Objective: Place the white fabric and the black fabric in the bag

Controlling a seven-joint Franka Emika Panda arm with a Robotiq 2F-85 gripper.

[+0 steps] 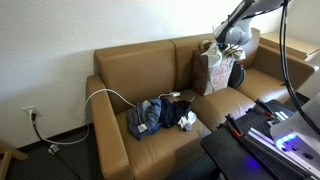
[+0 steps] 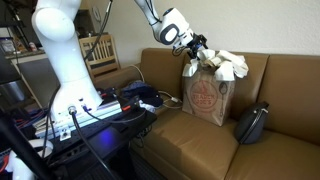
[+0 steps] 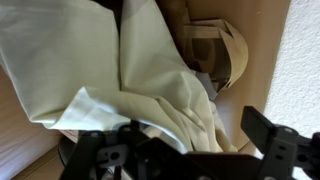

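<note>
white fabric (image 2: 226, 66) is sitting in the mouth of the bag (image 2: 205, 100), bunched up and spilling over the rim, not sunk inside. the bag is standing upright on the sofa (image 2: 290, 90), back against the backrest, in both exterior views. wrist view is looking down onto it: pale folds are filling most of the frame, with the bag's brown rim and a paper handle (image 3: 215, 45) peeking out past the cloth.

gripper (image 2: 198, 46) is hovering just above the bag's top edge, at the side of the fabric. it's released: in the wrist view both fingers (image 3: 275, 150) are standing wide apart with nothing pinched between them, and the cloth is lying beneath. can't tell whether the tips are brushing the fabric.

black fabric (image 1: 187, 121) is not in the bag. it's lying on the seat cushion well away from the bag, toward the sofa's far end, in a heap touching a blue denim garment (image 1: 145, 118). a small pale scrap (image 1: 170, 104) is lying beside that heap. too small to tell where each piece ends.

small black bag (image 2: 252, 122) is resting on the seat just beside the bag, on the side away from the heap. a white cable (image 1: 110, 95) is draping over the armrest farthest from the bag. the robot's white base (image 2: 62, 60) and a rack of gear (image 2: 110, 105) with a blue light are standing in front of the sofa, well apart from the bag.
</note>
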